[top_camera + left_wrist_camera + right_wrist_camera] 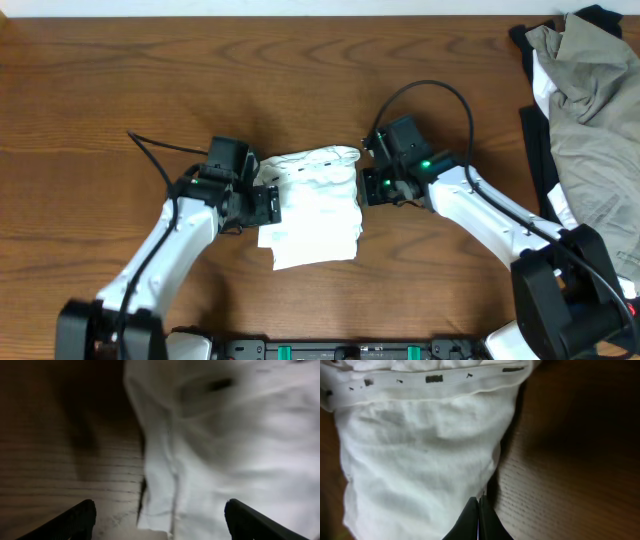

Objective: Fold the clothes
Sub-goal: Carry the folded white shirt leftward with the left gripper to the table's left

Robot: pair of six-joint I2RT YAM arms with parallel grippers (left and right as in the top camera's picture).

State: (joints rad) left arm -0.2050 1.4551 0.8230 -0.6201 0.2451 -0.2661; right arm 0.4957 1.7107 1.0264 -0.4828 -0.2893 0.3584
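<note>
While the folded white T-shirt (312, 205) lies long axis near-to-far, left hand (160, 508) fingers apart, right hand (479, 504) fingers together.

In the left wrist view the white T-shirt (225, 445) is blurred and runs off the top and right edges. Its black print (434, 379) is too small to read. The olive-grey garment (590, 110) is cut by the overhead view's right edge.

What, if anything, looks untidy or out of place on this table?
The white T-shirt is folded unevenly: a lumpy bundle with a corner jutting out at its lower left. Unfolded garments lie heaped at far right.
</note>
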